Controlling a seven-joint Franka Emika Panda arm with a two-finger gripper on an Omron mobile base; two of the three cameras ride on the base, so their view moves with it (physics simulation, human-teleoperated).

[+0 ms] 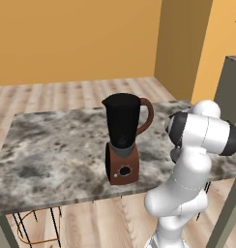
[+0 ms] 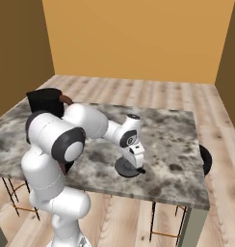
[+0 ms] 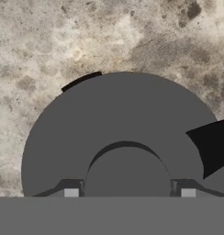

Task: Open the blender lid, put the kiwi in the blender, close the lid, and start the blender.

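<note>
- You have the blender (image 1: 123,145) standing upright on the marble worktop (image 1: 47,155), near its front edge in the left base view, with its dial facing the camera.
- Its black jar is open at the top; the curved reddish-brown handle points to the right in that view.
- The blender lid (image 2: 127,168) lies flat on the worktop, well apart from the blender, close to the worktop's front edge in the right base view.
- Your tool (image 2: 137,167) is down over the lid, the arm stretched low across the worktop from the base.
- In the hand view you look straight onto the lid (image 3: 123,133): its raised central knob sits between the two fingertips (image 3: 71,193), one on each side of it.
- The tips stand just beside the knob, but you cannot tell from these views whether they press on it or leave a gap, so the tool's state is unclear.
</note>
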